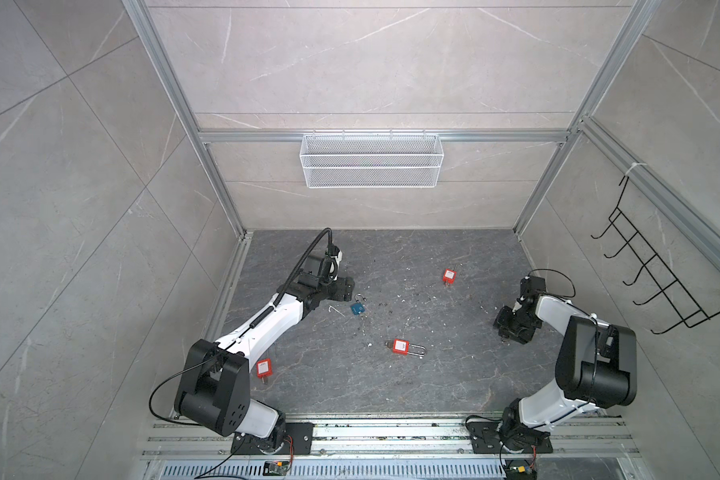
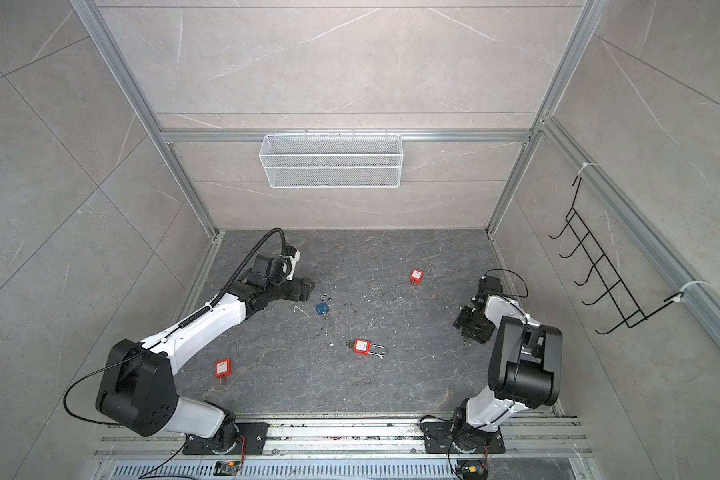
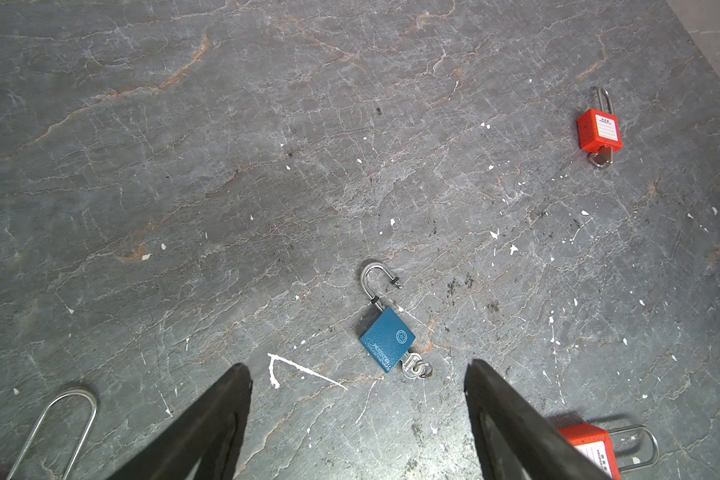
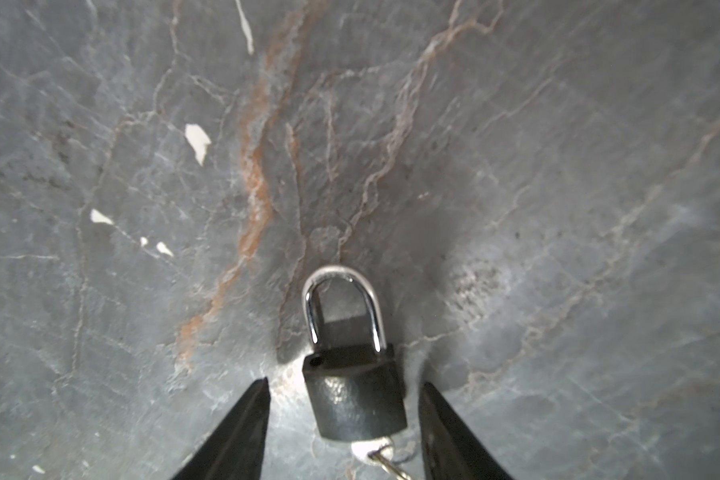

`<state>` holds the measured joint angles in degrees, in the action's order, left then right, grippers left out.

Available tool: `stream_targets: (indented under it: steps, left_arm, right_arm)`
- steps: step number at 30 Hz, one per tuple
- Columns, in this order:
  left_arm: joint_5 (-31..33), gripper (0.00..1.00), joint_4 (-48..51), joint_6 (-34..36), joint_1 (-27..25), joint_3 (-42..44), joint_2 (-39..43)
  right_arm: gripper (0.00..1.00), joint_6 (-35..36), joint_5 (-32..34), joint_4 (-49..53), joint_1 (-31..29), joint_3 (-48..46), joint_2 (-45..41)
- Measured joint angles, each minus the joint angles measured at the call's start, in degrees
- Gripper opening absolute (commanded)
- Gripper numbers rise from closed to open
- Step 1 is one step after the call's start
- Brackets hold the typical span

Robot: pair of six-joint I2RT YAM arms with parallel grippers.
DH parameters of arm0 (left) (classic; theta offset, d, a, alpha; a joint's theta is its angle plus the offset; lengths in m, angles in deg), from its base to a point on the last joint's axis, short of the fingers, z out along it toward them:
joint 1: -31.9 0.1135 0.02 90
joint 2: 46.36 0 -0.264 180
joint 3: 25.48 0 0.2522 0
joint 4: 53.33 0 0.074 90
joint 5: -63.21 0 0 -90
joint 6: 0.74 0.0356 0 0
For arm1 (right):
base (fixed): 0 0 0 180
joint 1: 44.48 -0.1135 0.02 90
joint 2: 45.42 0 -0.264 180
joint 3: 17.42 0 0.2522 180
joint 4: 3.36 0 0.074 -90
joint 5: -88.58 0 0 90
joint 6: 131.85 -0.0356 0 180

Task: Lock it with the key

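**Right fingers astride the black padlock, nothing locked yet**

I take my bearings from the small blue padlock with the steel shackle (image 3: 387,338), which lies flat on the dark grey marbled tabletop (image 1: 454,382). Well to its left, and nearer my bases, lies a red plastic padlock with a white label (image 1: 262,368).

My left fingers (image 3: 217,415) hover just to the left of the blue padlock, spread wide with nothing between them. The blue padlock's shackle is swung out of the body and a silver key (image 3: 414,368) sits in its underside, so it is unlocked.

A little to its right and nearer me lies a second red padlock with a long shackle (image 1: 400,346). Further right and further back is a third red padlock (image 1: 449,275). I cannot tell whether the red ones are shut.

Well to the right of the blue padlock, my right fingers (image 4: 246,424) are down at the tabletop. They are parted, one on each side of a small black metal padlock (image 4: 352,399), close to its body but not pinching it. One leg of its chrome shackle stands clear of its hole, and another silver key (image 4: 371,451) is in its base.

I judge the job barely begun. I have yet to grip the body, press the shackle home and turn the key.

Beyond the blue padlock, a white wire-mesh basket (image 1: 371,166) hangs on the back rail, and I see nothing in it. Far to the right, a black wire hook rack (image 1: 657,266) on the side wall carries nothing.
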<state>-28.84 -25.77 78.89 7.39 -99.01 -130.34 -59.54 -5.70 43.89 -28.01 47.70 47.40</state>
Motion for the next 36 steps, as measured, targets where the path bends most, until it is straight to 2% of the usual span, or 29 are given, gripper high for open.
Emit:
stream_targets:
  steps: [14, 25, 36]
  left_arm:
    - [0.0, 0.83, 0.2, 0.0, 0.0, 0.0, 0.0]
    - [0.0, 0.82, 0.4, -0.1, -0.3, 0.0, 0.0]
    - [0.1, 0.83, 0.3, -0.1, -0.6, 0.4, 0.0]
  right_arm:
    - [0.48, 1.1, 0.6, 0.5, 0.0, 1.3, 1.6]
    - [0.48, 0.8, -0.9, 0.6, -1.0, 1.2, 1.1]
    - [0.48, 0.8, 3.6, 2.5, -1.2, 3.3, 1.4]
